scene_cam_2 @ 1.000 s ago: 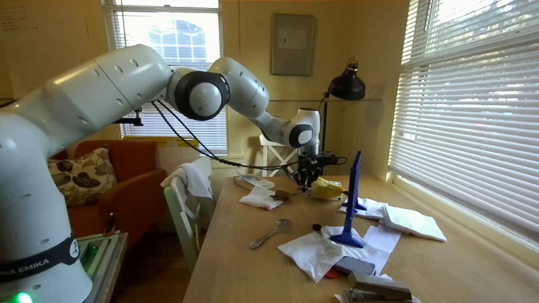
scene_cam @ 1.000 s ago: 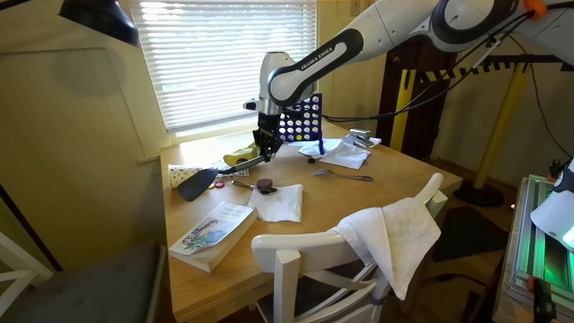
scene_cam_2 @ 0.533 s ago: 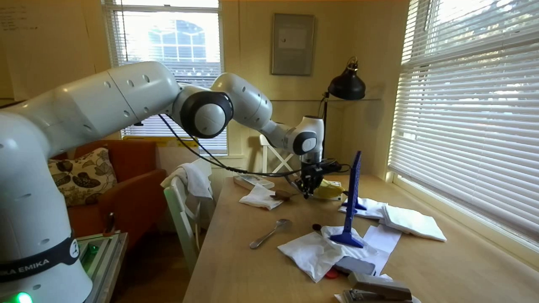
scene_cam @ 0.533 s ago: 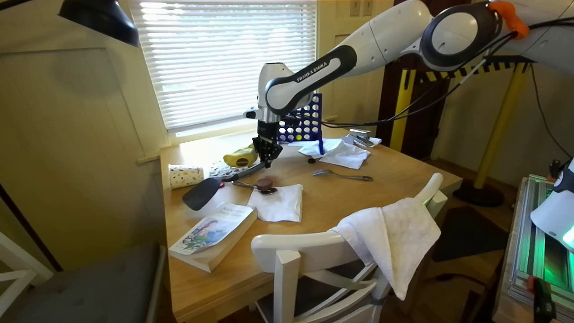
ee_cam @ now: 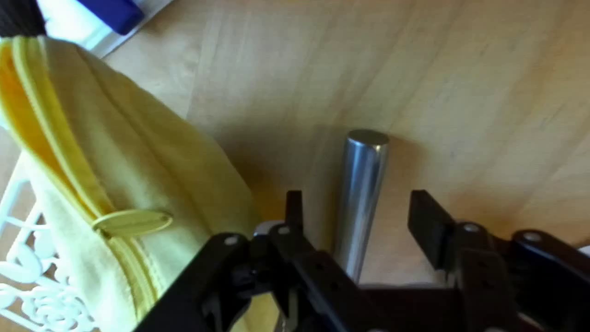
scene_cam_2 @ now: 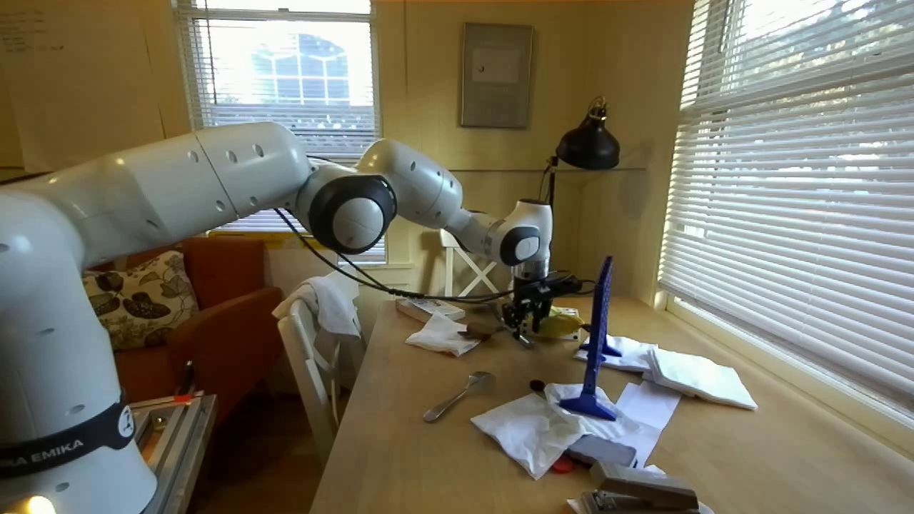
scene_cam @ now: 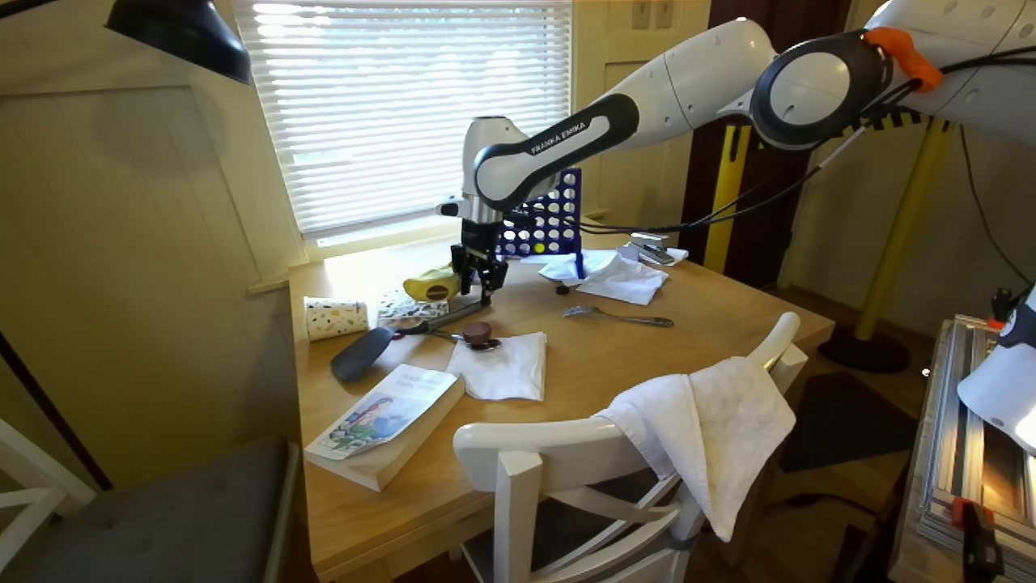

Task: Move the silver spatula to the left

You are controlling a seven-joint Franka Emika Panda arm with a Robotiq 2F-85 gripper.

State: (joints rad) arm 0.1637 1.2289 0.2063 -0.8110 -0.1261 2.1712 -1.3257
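Note:
The spatula point(scene_cam: 362, 355) has a dark blade and a silver handle. In an exterior view it lies across the table, with its blade near the book and its handle end under my gripper point(scene_cam: 477, 293). In the wrist view the silver handle point(ee_cam: 362, 198) stands between the two fingers of my gripper point(ee_cam: 355, 207), with gaps on both sides. My gripper is open and low over the handle. In an exterior view the gripper point(scene_cam_2: 527, 332) also shows just above the handle end point(scene_cam_2: 525, 341); the blade is hidden or too small to tell there.
A yellow pouch point(ee_cam: 152, 175) lies close beside the left finger. A book point(scene_cam: 388, 421), a spoon with a brown round piece point(scene_cam: 477, 332) on a white napkin point(scene_cam: 518, 372), a patterned cup point(scene_cam: 335, 317), a fork point(scene_cam: 619, 317) and a blue game grid point(scene_cam: 558, 210) are nearby.
The arm has come down with the spatula in the gripper, and the spatula has been lowered to the table. The gripper has opened and let go of the handle.

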